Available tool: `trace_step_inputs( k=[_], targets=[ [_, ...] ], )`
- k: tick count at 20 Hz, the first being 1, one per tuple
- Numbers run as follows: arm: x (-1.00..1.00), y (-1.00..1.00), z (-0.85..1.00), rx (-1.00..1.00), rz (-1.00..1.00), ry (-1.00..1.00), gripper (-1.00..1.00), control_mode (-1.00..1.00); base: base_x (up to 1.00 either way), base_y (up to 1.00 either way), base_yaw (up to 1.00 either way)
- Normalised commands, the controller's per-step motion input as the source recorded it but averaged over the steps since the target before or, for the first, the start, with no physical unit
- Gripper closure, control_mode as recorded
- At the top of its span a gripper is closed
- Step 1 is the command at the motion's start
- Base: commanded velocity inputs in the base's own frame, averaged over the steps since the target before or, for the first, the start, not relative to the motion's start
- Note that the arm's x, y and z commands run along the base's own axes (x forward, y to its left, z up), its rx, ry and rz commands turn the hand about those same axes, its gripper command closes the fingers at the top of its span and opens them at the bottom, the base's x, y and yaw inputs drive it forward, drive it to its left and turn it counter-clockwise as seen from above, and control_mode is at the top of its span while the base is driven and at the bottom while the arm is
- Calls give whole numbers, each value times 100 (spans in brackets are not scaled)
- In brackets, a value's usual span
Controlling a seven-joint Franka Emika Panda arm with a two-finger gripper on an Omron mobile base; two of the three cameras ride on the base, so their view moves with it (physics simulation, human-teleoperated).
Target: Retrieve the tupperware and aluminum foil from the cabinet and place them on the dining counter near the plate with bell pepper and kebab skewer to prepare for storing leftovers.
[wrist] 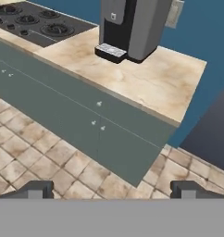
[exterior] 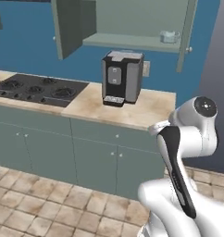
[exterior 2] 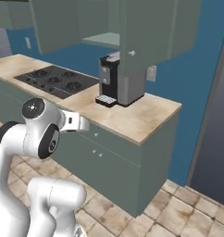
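Gripper [wrist: 112,189]: fingers stand wide apart and hold nothing; the two dark tips rise at 7 and 5 o'clock of the hand view, aimed down at the floor tiles and cupboard fronts.
Arm: folded low in front of the worktop, well short of the shelf; likely a resting pose before any reach.
Worktop [wrist: 151,83]: beige, just ahead of the hand; carries a coffee machine [exterior: 121,77] and, at its 9 o'clock, a black hob [exterior: 37,88].
Cabinet [exterior: 132,21]: above the machine, both doors swung open, presumably to give access to the shelf.
Tub [exterior: 169,36]: small, pale, on the shelf at 2 o'clock of the machine in the left base view, near the right door; untouched.
Foil carton: not made out on the visible shelf.
Hidden: the right base view has an open door [exterior 2: 158,28] covering most of the shelf; the cabinet top is cut off.
Stage: judged early, nothing fetched yet.
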Motion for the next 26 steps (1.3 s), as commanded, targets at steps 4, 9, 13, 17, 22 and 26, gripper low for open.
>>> trace_step_inputs(
  k=[4,9,13,17,22,26],
  targets=[
    [0,0,0,0,0,0,-100,100,82,52,-21],
    [0,0,0,0,0,0,-100,100,62,55,-52],
    [0,0,0,0,0,0,-100,100,62,74,-66],
    [0,0,0,0,0,0,-100,100,89,95,-59],
    [0,0,0,0,0,0,-100,100,100,96,6],
    [0,0,0,0,0,0,-100,100,100,53,45]
  ],
)
